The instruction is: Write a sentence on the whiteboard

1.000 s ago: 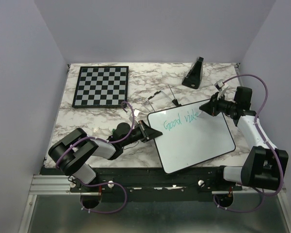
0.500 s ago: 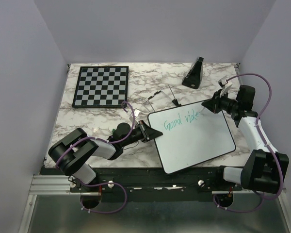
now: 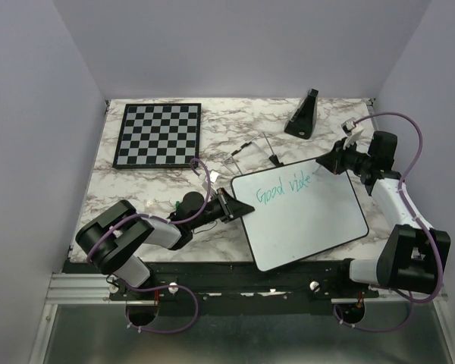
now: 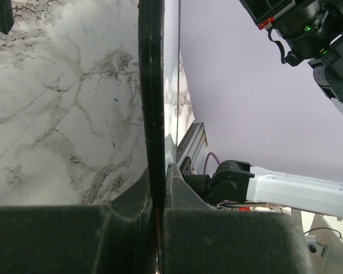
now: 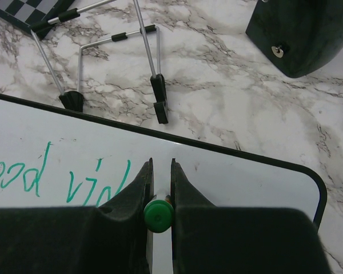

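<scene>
The whiteboard lies tilted on the marble table, its left edge raised. Green handwriting, the start of the sentence, runs along its upper left and reads about "Good vid". My left gripper is shut on the board's left rim; in the left wrist view the black rim runs up from between the pads. Over the board's top right part, my right gripper is shut on a green marker. The marker points down at the whiteboard, just right of the sentence. Its tip is hidden in the right wrist view.
A black-and-white chessboard lies at the back left. A black wedge-shaped block stands at the back right. A thin wire easel lies just behind the whiteboard, close to the right gripper.
My right gripper with the marker has shifted slightly back, away from the last letter. The left gripper and the board have not moved.
</scene>
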